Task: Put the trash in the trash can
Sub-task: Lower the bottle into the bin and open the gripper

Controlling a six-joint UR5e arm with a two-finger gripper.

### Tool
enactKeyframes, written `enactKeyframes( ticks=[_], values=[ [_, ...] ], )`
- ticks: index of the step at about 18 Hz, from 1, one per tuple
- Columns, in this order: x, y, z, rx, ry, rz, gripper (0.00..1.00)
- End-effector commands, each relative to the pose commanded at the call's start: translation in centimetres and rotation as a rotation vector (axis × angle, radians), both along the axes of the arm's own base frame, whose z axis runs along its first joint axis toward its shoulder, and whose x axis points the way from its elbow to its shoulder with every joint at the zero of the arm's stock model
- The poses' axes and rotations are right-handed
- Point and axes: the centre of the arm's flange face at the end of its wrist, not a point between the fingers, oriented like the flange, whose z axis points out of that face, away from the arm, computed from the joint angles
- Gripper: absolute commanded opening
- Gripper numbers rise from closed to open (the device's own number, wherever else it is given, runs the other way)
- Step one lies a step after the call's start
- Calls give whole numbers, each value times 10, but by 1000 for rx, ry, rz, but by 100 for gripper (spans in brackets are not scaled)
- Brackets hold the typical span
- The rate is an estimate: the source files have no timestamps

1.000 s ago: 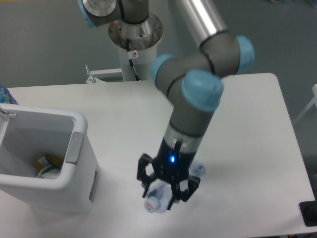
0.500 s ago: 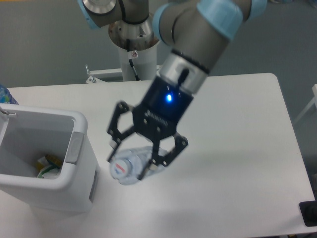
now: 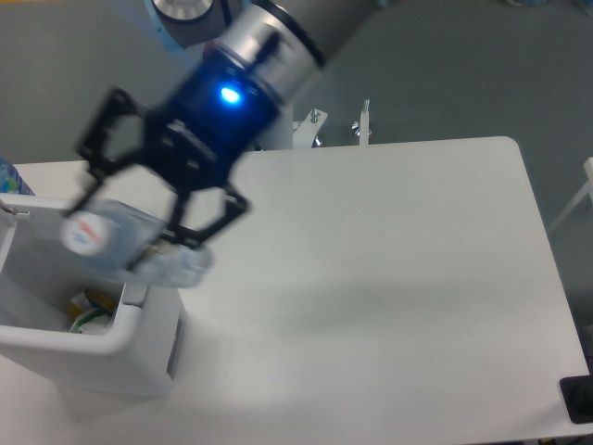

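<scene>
Bottle over the bin.
We see the hand clamped on the bottle, above the trash can rim.

I see a black gripper with a blue light | clear bottle, white cap with a red mark | white trash can, grey handle plate | white table | grey floor

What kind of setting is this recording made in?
Probably a robotics lab: a robot arm on a pedestal works at a plain white table over grey flooring, with a bin set out as a test prop.
</scene>
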Motion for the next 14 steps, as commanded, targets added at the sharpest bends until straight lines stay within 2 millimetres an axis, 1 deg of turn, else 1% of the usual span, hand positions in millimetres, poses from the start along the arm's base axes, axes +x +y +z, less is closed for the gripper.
enactKeyframes(
  ticks=[2, 4, 5, 6, 7, 8, 9, 11, 14],
  values=[
    [21, 9, -11, -13, -7, -38, 51],
    [34, 15, -19, -20, -9, -62, 58],
    [39, 18, -22, -12, -2, -72, 68],
    [40, 19, -26, -4, 7, -74, 81],
    [40, 20, -30, 4, 15, -75, 83],
    [40, 20, -35, 1, 13, -76, 88],
    [40, 21, -39, -3, 10, -78, 100],
    [43, 19, -44, -12, 5, -79, 100],
    [43, 18, -47, -17, 6, -77, 100]
  ],
)
